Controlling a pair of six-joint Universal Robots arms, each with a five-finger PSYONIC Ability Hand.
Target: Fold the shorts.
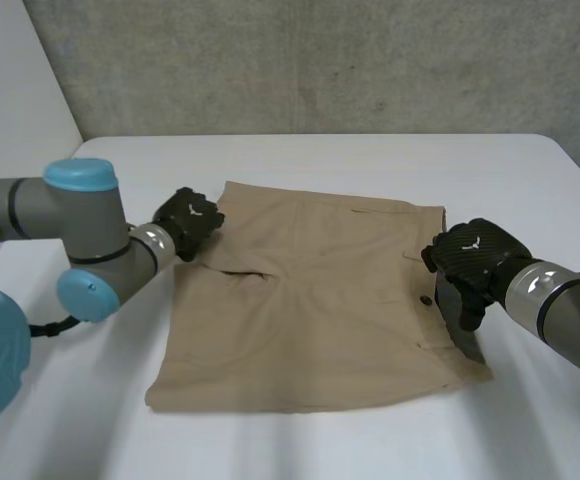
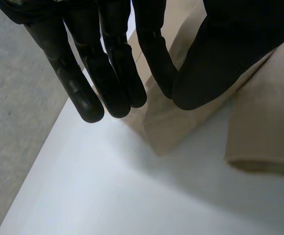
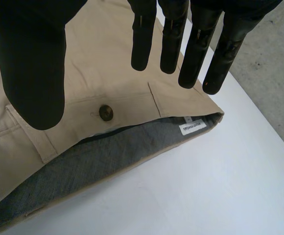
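Observation:
Tan shorts [image 1: 310, 310] lie flat on the white table [image 1: 350, 445], waistband toward my right arm and leg hems toward my left. My left hand [image 1: 188, 222] sits at the far corner of the leg hem. In its wrist view the thumb [image 2: 205, 73] presses against a finger [image 2: 154, 58], holding nothing. My right hand [image 1: 475, 258] hovers over the waistband edge. Its fingers [image 3: 171, 39] are straight and apart from the thumb, above the button [image 3: 106, 112] and the grey lining [image 3: 98, 156], holding nothing.
The table's far edge runs beyond my left hand, with grey wall [image 2: 14, 98] beyond it. A concrete wall [image 1: 320, 60] stands behind the table's far edge. A white label [image 3: 193, 128] shows inside the waistband.

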